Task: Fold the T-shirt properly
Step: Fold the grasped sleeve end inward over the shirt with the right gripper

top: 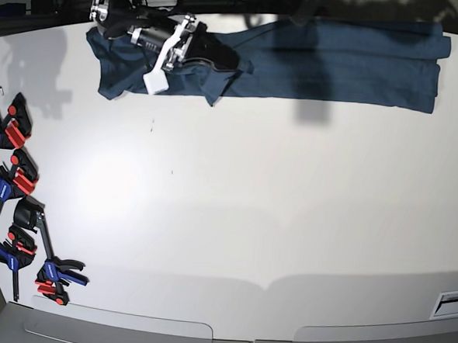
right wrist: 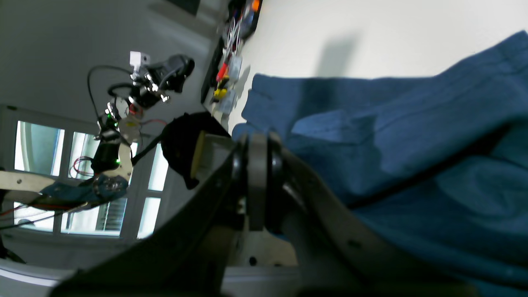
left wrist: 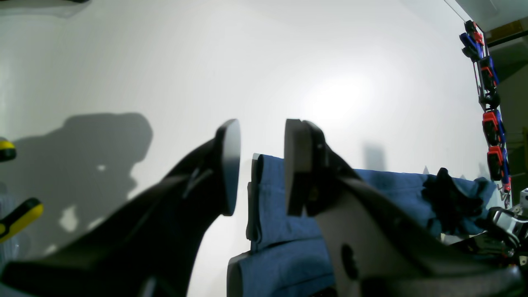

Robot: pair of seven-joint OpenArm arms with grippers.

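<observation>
Right gripper point(right wrist: 258, 165): jaws pressed together, raised over the T-shirt point(top: 337, 61), nothing seen clamped between them. Left gripper point(left wrist: 258, 165): jaws parted, empty, raised, shirt edge beyond. Shirt lies along the table's point(top: 250, 212) far edge. Clamps point(top: 13, 197) well apart.

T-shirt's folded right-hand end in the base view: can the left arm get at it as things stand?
Probably yes. The left gripper hangs open and empty just off the T-shirt edge. The right gripper is at the far end.
</observation>
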